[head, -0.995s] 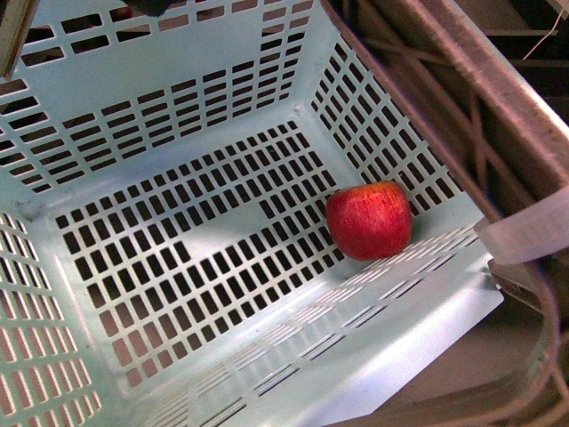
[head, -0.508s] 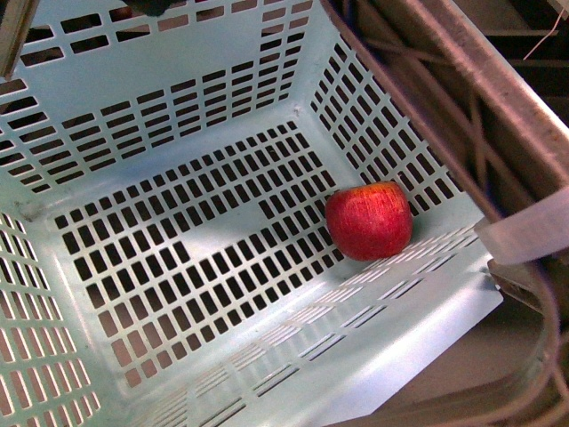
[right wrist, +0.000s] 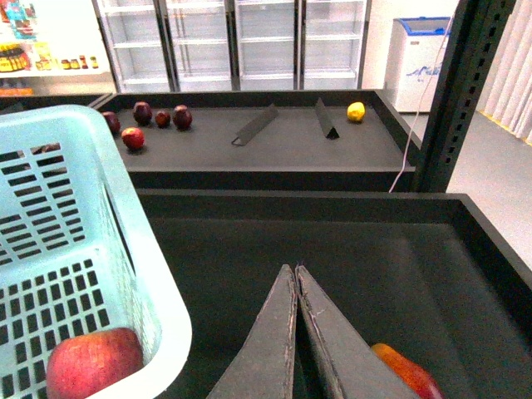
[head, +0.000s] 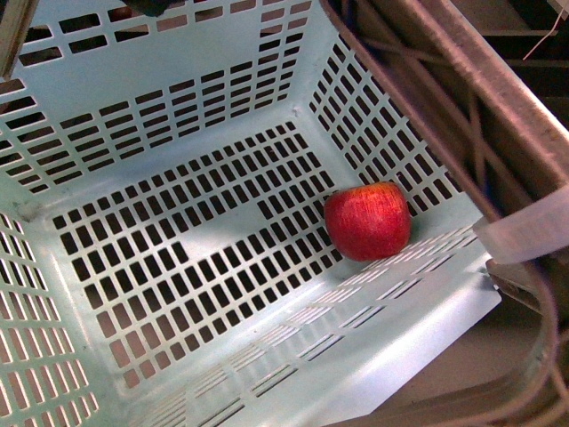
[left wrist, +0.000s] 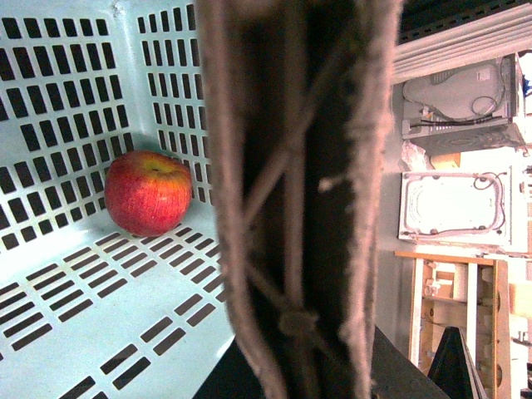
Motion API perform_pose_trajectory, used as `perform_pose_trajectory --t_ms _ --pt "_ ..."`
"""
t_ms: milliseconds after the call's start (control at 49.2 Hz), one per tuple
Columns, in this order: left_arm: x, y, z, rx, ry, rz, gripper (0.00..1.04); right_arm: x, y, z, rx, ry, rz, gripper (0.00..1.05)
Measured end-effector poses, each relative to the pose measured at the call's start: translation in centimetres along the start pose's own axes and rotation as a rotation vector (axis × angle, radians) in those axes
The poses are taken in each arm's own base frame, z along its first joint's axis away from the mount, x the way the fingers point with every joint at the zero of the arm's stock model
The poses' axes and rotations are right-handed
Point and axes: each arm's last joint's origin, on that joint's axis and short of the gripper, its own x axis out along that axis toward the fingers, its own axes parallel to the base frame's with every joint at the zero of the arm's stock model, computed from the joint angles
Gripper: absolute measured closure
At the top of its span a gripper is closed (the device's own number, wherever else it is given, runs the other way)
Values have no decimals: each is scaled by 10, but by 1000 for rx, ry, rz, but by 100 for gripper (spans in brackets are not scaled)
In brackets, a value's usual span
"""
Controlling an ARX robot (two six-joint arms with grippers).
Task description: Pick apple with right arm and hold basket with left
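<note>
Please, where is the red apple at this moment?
In the front view, the apple lies on the floor of the basket, right of centre, close to the wall below the brown handle.

The round red glossy apple [head: 367, 221] lies inside the mint-turquoise slotted plastic basket [head: 427, 329], on its floor close by the right wall; the brown latticed handle [head: 444, 89] runs above that wall.

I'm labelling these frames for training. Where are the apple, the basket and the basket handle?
apple [head: 367, 221], front view, middle of its red skin.
basket [head: 418, 325], front view, bare stretch of near wall.
basket handle [head: 498, 67], front view, brown band.
</note>
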Motion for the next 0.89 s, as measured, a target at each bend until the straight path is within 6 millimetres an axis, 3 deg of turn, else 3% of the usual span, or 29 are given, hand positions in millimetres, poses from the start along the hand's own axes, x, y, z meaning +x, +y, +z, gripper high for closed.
perform_pose_trajectory --t_ms 508,894 --pt "0 0 0 0 1 0 98 -14 0 -3 -1 6 0 103" --pt "0 0 0 0 1 -1 98 -14 0 -3 -2 6 0 40"
